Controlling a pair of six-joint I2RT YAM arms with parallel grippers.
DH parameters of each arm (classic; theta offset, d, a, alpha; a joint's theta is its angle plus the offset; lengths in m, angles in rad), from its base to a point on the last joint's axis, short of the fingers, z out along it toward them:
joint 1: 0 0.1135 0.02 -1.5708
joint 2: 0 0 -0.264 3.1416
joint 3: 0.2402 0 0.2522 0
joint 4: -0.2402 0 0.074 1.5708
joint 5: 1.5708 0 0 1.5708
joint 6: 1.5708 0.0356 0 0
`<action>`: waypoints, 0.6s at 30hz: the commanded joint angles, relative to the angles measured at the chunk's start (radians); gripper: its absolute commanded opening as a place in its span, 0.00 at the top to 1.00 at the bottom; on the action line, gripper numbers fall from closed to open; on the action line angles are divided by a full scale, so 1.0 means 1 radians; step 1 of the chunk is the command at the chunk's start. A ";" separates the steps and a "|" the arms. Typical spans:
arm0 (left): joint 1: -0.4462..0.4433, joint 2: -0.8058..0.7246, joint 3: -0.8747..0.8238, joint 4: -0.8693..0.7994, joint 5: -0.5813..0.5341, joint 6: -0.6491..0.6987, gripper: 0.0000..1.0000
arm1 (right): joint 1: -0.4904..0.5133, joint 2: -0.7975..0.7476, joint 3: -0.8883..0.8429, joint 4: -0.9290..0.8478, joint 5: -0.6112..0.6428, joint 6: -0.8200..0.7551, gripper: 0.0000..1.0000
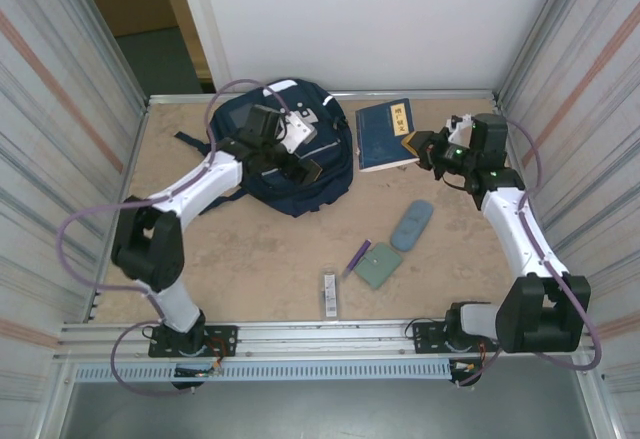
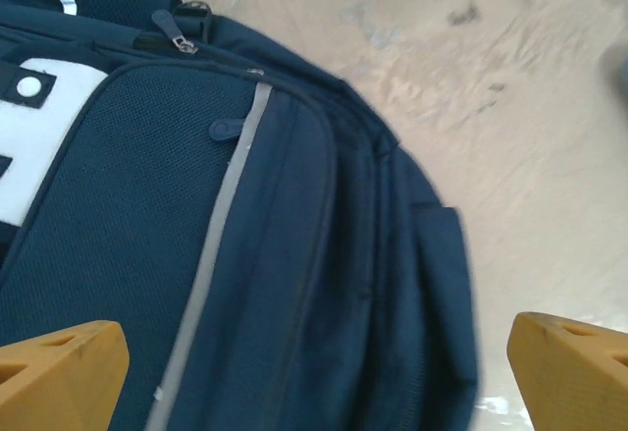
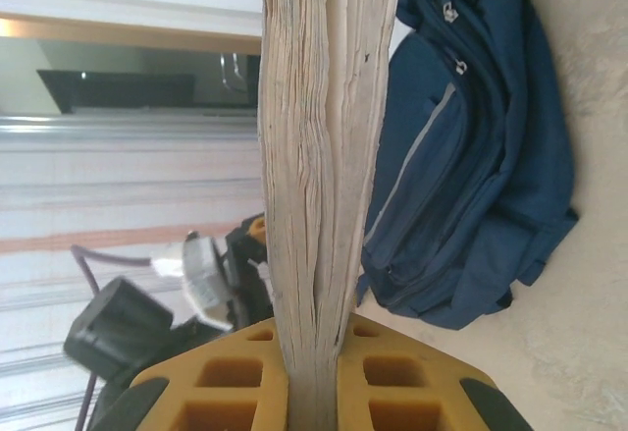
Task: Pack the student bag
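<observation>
The student bag (image 1: 325, 189) is lying at the upper centre of the table (image 1: 250, 269), its zips looking shut, while the left gripper (image 2: 319, 352) is hovering over it with jaws spread wide and empty. To the bag's right, the right gripper (image 3: 314, 367) is clamping a dark-blue book (image 1: 383, 134) by its page edge. A blue pouch (image 1: 412, 224), a green case (image 1: 378, 265), a purple pen (image 1: 357, 257) and a small white object (image 1: 330, 294) are waiting at lower centre. Packing appears barely begun, with the bag yet to be opened.
</observation>
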 commanded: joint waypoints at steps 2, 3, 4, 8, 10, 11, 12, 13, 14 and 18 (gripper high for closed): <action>-0.007 0.104 0.096 -0.110 -0.049 0.221 0.01 | -0.021 -0.081 0.050 -0.071 -0.012 -0.089 1.00; -0.005 0.133 0.123 -0.118 -0.055 0.213 0.02 | -0.024 -0.089 0.049 -0.083 -0.007 -0.096 1.00; -0.005 0.162 0.150 -0.119 -0.061 0.203 0.03 | -0.025 -0.095 0.048 -0.091 -0.004 -0.100 1.00; -0.010 0.263 0.230 -0.135 -0.094 0.171 0.10 | -0.026 -0.111 0.046 -0.115 -0.006 -0.104 1.00; -0.019 0.305 0.245 -0.131 -0.137 0.167 0.12 | -0.026 -0.117 0.044 -0.120 -0.005 -0.103 1.00; -0.020 0.320 0.250 -0.121 -0.161 0.161 0.16 | -0.026 -0.119 0.043 -0.122 -0.005 -0.103 1.00; -0.022 0.338 0.254 -0.106 -0.202 0.147 0.22 | -0.025 -0.123 0.044 -0.125 -0.005 -0.101 1.00; -0.023 0.358 0.266 -0.105 -0.238 0.136 0.29 | -0.024 -0.126 0.043 -0.125 -0.005 -0.101 1.00; -0.028 0.387 0.282 -0.110 -0.267 0.131 0.32 | -0.024 -0.129 0.042 -0.125 -0.006 -0.101 1.00; -0.042 0.445 0.311 -0.109 -0.353 0.147 0.48 | -0.023 -0.139 0.034 -0.135 -0.002 -0.098 1.00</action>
